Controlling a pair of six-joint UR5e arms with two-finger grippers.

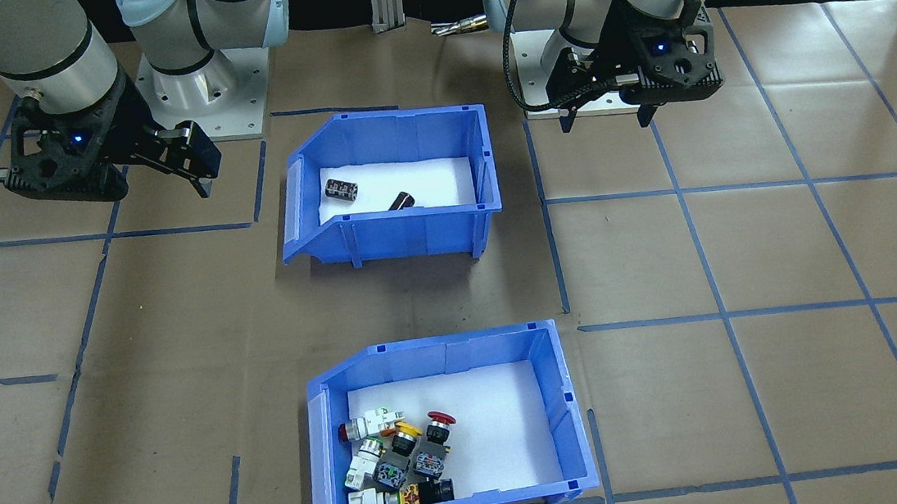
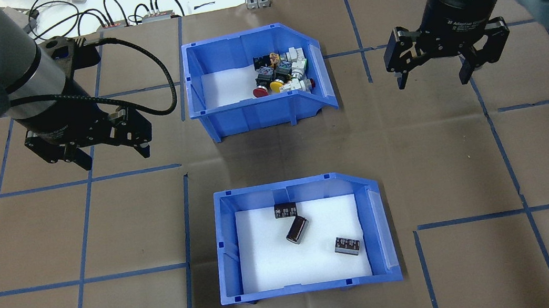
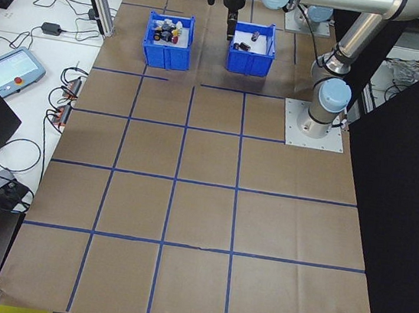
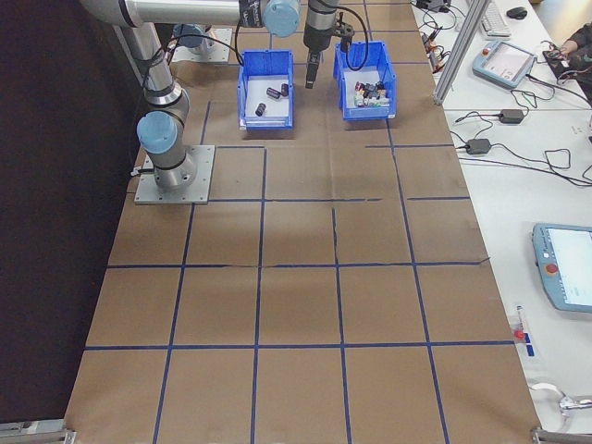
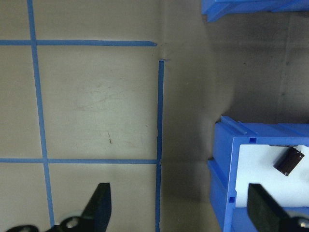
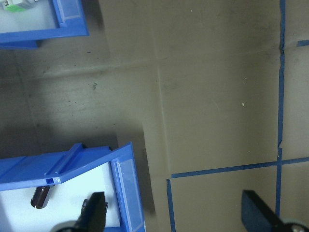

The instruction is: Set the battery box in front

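Both hands point(image 2: 93, 157) point(image 2: 433, 76) wide, empty, above table; "Adaptive" legible on right wrist.

A second blue bin point(image 2: 258, 108) holds colourful push-button switches point(image 2: 280, 72) on blue-taped brown paper point(image 2: 104, 229).

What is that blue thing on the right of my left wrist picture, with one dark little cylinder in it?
Observer: A blue bin, the battery box. The overhead view shows three black cylinders inside.
Visitor: And the blue corner at the top?
Observer: A second bin, farther from the robot, holding colourful push-buttons.
Visitor: Is anything holding my bin?
Observer: No. The left gripper and right gripper hang open over the table, apart from it.
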